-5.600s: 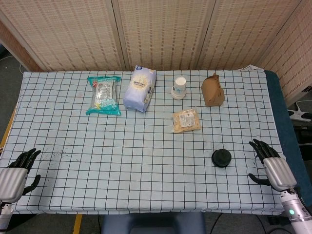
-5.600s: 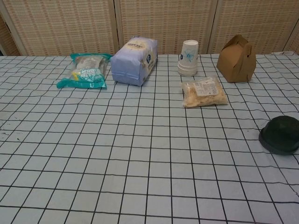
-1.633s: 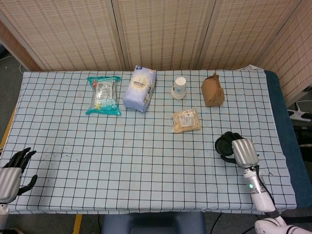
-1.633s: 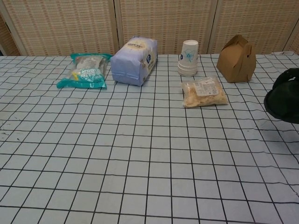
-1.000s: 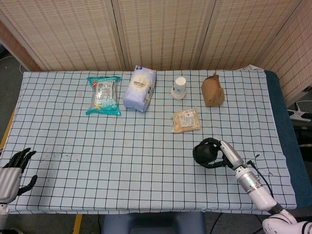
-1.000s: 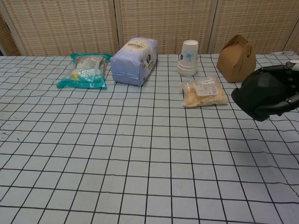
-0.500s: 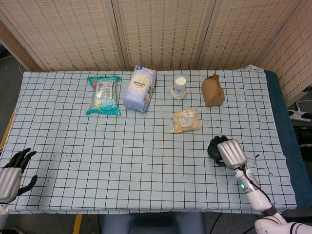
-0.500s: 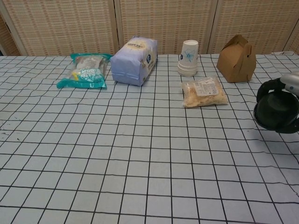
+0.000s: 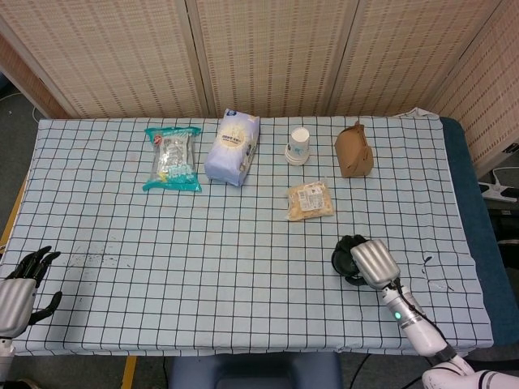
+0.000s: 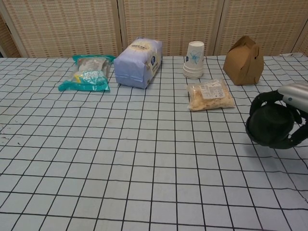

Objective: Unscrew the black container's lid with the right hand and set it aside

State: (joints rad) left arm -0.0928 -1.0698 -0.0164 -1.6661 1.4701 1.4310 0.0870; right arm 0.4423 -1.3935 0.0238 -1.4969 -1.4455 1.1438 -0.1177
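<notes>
While my right hand (image 10: 281,118) wraps its dark fingers (image 10: 260,100) around the black container (image 10: 268,125), I hold that round container at the near right of the checked tablecloth (image 9: 243,251); the chest view suggests it is lifted off the cloth, though I cannot tell for certain. From the head view my hand's silver back covers only the container's right part, so much of it shows. My left hand (image 9: 23,284) sits at the near left corner, above the cloth, fingers apart and holding nothing. Farther back, a clear bag of snacks (image 9: 309,200) lies flat on the cloth. Along the far row, from left to right, are a teal packet (image 9: 173,158), a pale blue bag (image 9: 232,147), a stack of paper cups (image 9: 298,146) and a brown paper box (image 9: 353,150).
</notes>
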